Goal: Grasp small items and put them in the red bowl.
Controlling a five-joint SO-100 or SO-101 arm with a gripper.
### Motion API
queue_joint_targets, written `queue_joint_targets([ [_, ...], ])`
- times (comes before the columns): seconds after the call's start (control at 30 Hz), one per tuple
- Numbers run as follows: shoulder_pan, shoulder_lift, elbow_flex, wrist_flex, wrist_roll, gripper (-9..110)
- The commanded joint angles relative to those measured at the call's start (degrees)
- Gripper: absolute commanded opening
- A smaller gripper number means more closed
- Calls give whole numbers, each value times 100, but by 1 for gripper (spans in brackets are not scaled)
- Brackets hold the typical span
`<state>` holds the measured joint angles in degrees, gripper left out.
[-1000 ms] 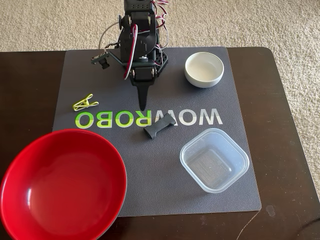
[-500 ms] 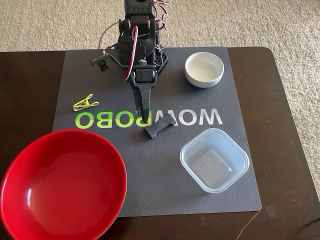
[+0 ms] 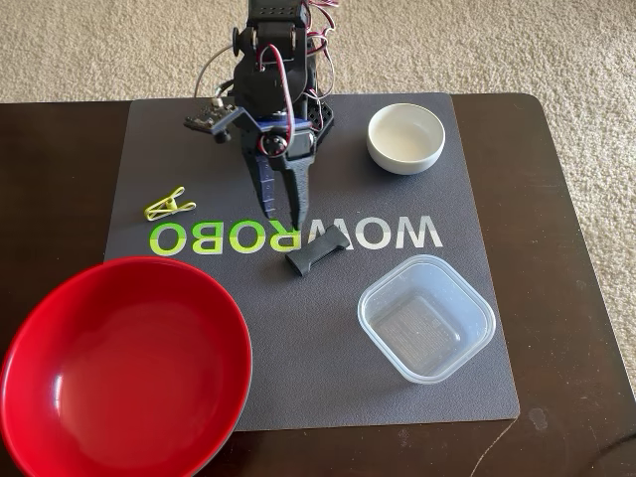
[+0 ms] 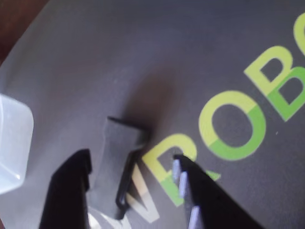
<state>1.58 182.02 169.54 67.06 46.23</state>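
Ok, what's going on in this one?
A single arm is going after the grey piece in the middle of the mat. Its hand is open and low over it; in the wrist view the piece lies between the two fingers, not yet gripped. The red bowl at the near left is empty. The clip, the clear tub and the white bowl sit untouched on the mat.

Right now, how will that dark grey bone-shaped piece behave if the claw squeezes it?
The bone-shaped piece looks like moulded plastic, so probably stiff and light. It lies flat on the mat, unlikely to roll. Its narrow waist may twist between the open claw.
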Motion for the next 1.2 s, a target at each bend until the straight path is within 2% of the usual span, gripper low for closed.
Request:
queue_joint_targets([
  [0.0, 9, -439, -272, -62, 114, 21],
  [0.13, 193, -202, -457, -70, -44, 26],
  [0.2, -97, -1204, -1046, -44, -176, 26],
  [0.33, -325, -4421, -2443, -123, -466, 26],
  [0.53, 26, -6003, -2417, -844, -466, 26],
  [0.77, -281, -6038, -2505, -1248, -721, 26],
  [0.93, -510, -5528, -2769, -879, -888, 26],
  [1.17, -817, -6161, -3322, -765, -1310, 26],
])
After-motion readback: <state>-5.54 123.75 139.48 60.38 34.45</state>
